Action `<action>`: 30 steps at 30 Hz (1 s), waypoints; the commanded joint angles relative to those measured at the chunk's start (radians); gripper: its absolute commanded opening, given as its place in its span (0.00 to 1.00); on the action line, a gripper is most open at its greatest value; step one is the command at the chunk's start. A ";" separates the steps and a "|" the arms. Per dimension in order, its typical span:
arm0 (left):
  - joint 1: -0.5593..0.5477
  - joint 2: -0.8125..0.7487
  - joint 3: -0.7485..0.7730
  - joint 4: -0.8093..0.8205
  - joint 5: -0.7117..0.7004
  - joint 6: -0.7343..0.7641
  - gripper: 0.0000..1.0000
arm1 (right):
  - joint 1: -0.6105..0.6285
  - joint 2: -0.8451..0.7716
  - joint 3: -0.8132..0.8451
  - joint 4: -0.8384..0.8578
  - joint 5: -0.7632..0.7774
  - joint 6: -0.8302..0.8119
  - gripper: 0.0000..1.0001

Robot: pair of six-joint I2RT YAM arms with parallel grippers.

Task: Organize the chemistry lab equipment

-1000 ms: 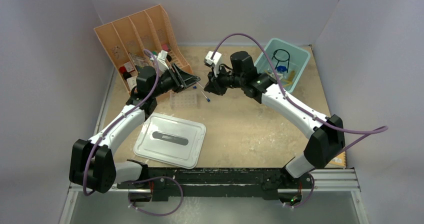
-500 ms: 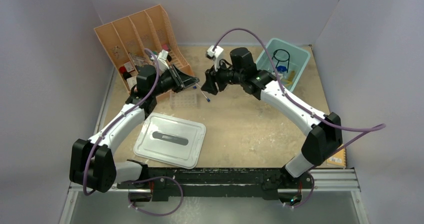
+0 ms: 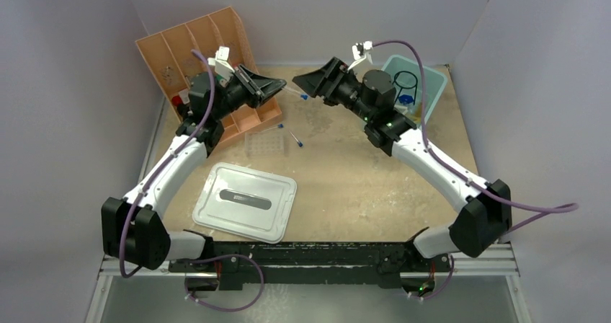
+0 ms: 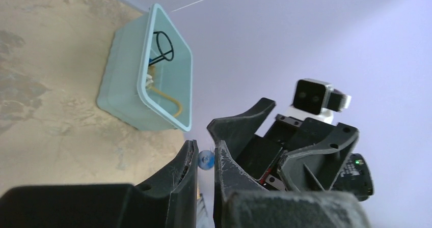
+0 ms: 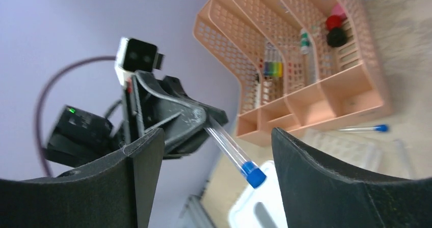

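Observation:
A thin clear tube with a blue cap (image 5: 253,174) sticks out of my left gripper (image 3: 282,86), which is shut on its glass end and raised above the table. In the left wrist view the cap (image 4: 206,160) shows end-on between the closed fingers. My right gripper (image 3: 306,85) faces it, open, its fingers (image 5: 145,177) wide on either side of the tube without touching it. Two more blue-capped tubes (image 3: 295,139) lie by the clear tube rack (image 3: 263,145). The teal bin (image 3: 425,99) holds the black wire ring (image 4: 163,45) and amber hose (image 4: 170,101).
The peach slotted organizer (image 3: 209,56) stands at the back left with small bottles in it. A pale grey lid with a dark handle slot (image 3: 245,200) lies at the front left. The bin sits in the back right corner by the wall.
My left gripper closed on the tube and rose with it. My right gripper let go, opened wide, and swung up.

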 commanded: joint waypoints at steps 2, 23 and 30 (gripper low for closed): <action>0.053 0.057 -0.002 0.244 0.046 -0.272 0.00 | -0.013 0.106 0.088 0.128 -0.050 0.314 0.74; 0.083 0.049 -0.079 0.357 0.040 -0.380 0.00 | -0.014 0.107 0.012 0.280 -0.072 0.451 0.19; 0.089 0.046 -0.064 0.283 0.045 -0.306 0.19 | -0.016 0.137 0.030 0.265 -0.141 0.440 0.06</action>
